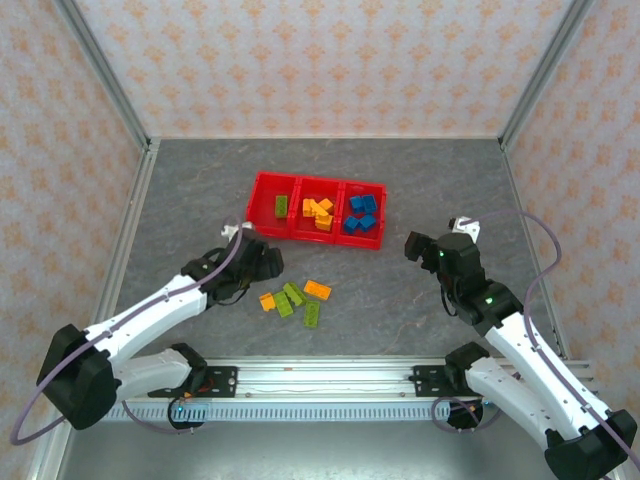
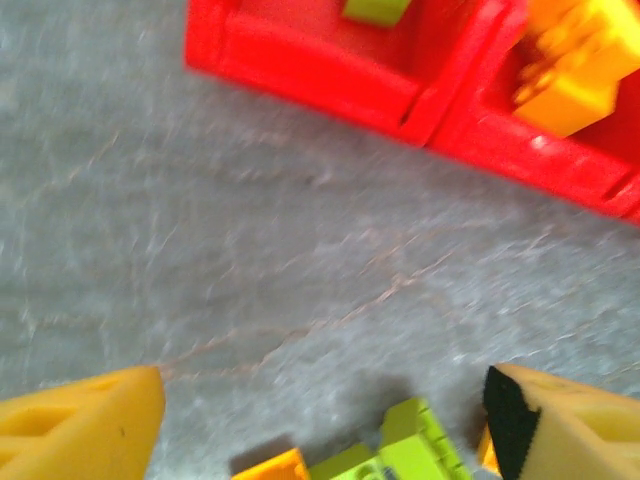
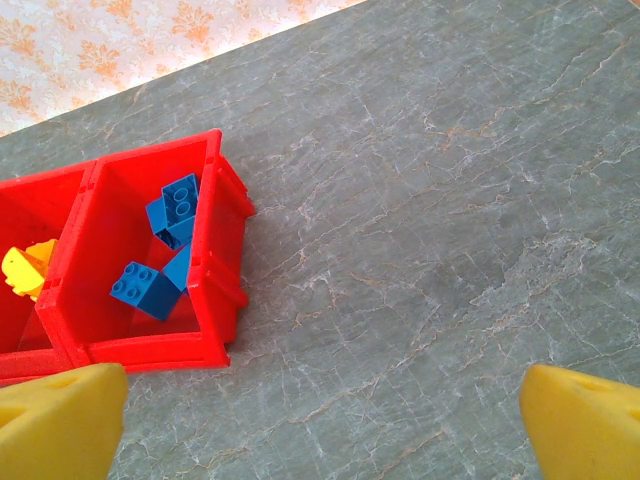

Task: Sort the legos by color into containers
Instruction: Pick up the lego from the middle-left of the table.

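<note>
- legos (image 1: pixel 295 298): five lie loose on the table (image 1: pixel 400 300), three lime green and two orange-yellow. they sit in a tight cluster just in front of the red tray (image 1: pixel 262 192).
- in the tray, the left compartment has one green brick, the middle one holds orange-yellow bricks and the right one holds blue bricks (image 3: pixel 170 212). by my read the sort is mostly done.
- left gripper (image 1: pixel 258 262) sits low beside the cluster with its jaws spread wide and nothing held. in the left wrist view a lime green brick (image 2: pixel 415 445) and an orange brick (image 2: pixel 270 466) lie at the bottom edge, between the yellow pads (image 2: pixel 85 430).
- right gripper (image 3: pixel 320 425) is parked over bare table to the right of the tray, also wide open and empty.
- handling, as i judge it: these are light, rigid, hard plastic pieces. they won't crush, but the smooth walls could slip or pivot under an off-centre pinch.
- i'd take one across its two long flat sides, low on the body rather than over the studs.
- the bricks look close to touching. a finger coming down between them may shove a neighbour, so i'd start with an outer brick that has free sides.
</note>
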Controlling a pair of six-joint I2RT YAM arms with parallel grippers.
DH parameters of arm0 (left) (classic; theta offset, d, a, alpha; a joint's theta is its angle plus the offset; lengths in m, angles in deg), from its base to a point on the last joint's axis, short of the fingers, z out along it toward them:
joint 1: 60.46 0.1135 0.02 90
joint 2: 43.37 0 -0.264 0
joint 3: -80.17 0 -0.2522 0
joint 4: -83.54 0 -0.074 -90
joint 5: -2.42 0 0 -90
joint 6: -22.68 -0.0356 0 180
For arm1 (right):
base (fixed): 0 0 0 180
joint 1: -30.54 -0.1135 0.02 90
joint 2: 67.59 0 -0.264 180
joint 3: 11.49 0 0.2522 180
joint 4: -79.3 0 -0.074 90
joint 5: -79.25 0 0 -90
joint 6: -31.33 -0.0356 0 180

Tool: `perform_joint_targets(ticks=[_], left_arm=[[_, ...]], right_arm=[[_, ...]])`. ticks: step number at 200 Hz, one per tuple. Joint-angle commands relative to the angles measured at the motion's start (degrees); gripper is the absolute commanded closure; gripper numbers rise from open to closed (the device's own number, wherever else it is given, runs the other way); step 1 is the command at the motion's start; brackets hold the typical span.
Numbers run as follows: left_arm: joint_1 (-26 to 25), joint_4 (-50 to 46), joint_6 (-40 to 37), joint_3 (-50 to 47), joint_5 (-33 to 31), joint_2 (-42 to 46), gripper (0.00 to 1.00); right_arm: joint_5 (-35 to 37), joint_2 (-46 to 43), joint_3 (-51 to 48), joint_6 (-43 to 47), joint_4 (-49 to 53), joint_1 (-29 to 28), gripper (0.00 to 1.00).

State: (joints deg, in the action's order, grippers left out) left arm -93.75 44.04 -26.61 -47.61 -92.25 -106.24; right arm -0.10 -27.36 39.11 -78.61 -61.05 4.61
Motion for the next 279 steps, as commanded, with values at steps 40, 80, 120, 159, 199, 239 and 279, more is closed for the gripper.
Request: perform_joint_targets(ticks=[40, 80, 120, 159, 199, 239, 279], left_arm=[[-1.7, 0.1, 8.3, -9.4, 5.3, 4.0, 0.31], [-5.0, -0.1, 12.4, -12.4, 5.2, 3.2, 0.34], [-6.0, 3.1, 16.1, -15.6, 5.6, 2.7, 0.41], [-6.6, 4.5, 16.6, -15.2, 5.0, 0.4, 0.4], [-6.7, 6.2, 15.6, -13.4, 2.0, -5.6, 0.39], [-6.6, 6.8, 13.7, -9.4, -1.0, -12.2, 0.46], [-5.9, 5.8, 12.9, -8.4, -2.4, -13.1, 0.63]], right_arm=[[0.4, -0.4, -0.2, -0.5, -0.1, -0.1, 0.0], [0.3, -0.3, -0.2, -0.5, -0.1, -0.1, 0.0], [0.4, -0.3, -0.2, -0.5, -0.1, -0.1, 0.0], [0.3, -0.2, -0.2, -0.4, -0.1, -0.1, 0.0], [0.2, -0.2, -0.2, -0.5, -0.1, -0.1, 0.0], [0.2, -0.2, -0.2, -0.5, -0.1, -0.1, 0.0], [0.1, -0.2, -0.2, -0.4, -0.2, -0.1, 0.0]])
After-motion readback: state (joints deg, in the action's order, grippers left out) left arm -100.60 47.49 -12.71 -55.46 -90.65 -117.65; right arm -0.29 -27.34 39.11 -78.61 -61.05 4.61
